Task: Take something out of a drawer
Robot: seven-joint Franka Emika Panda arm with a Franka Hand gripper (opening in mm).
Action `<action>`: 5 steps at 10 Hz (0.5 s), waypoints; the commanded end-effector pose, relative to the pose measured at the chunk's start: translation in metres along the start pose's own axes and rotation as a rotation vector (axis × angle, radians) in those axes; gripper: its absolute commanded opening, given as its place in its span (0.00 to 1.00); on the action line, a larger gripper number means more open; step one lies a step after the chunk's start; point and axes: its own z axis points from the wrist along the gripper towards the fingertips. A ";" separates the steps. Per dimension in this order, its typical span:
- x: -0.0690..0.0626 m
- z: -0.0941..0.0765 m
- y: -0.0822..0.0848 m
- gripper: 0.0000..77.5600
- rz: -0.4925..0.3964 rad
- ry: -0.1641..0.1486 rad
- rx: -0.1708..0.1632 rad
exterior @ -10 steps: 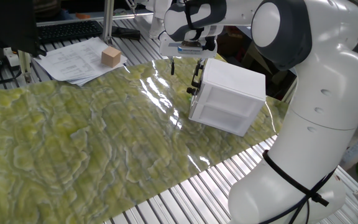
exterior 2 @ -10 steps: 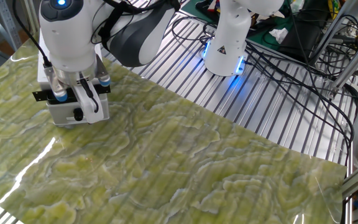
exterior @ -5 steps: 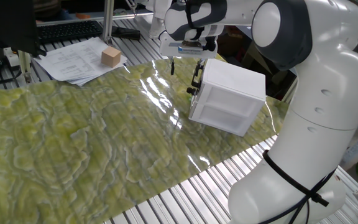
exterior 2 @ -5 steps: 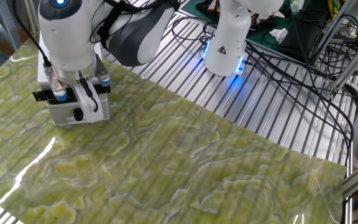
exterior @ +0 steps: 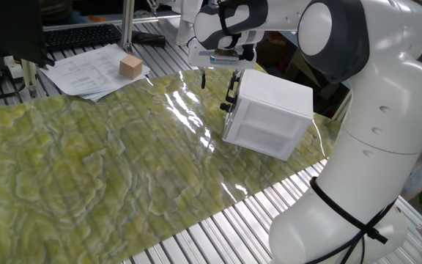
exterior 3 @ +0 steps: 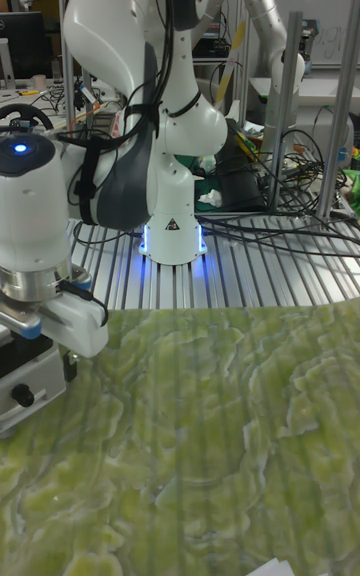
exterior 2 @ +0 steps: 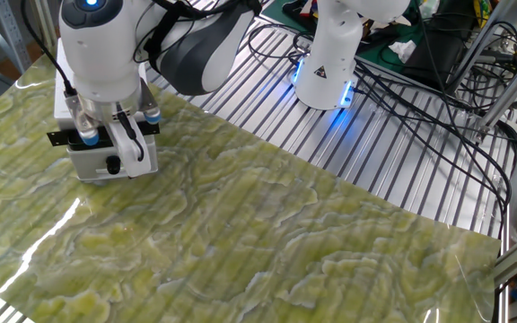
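Motion over the last second is basically zero: we compared against the earlier shots and the arm has held the same pose, with at most a tiny wobble in the other fixed view. For the task, we reckon that means the pull hasn't begun, so it's still at the line-up-on-the-handle stage.

Big stuff first. The arm is smooth glossy white shells with grey joints. The desk is ribbed aluminium slats, covered by a shiny green marbled sheet that throws glare and ripples a bit at its edges. On the sheet sits the white cabinet, boxy matte plastic with a recessed side panel. Its drawer looks pushed fully in as far as we can tell.

The end effector hangs right at the cabinet's front top edge with its two thin black fingers spread wide and nothing between them. The black bar handle runs across just below it, but we can't say whether either finger touches the bar.

Off on the papers there's a tan wooden block, plain and square-edged, well apart from the cabinet. The small cube we're after isn't visible in any view; our guess is it's inside the closed drawer
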 end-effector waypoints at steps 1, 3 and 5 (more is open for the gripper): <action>-0.001 -0.002 0.000 1.00 0.034 0.005 0.010; -0.001 -0.002 0.000 1.00 0.048 0.011 0.028; -0.001 -0.002 -0.003 1.00 0.037 0.008 0.044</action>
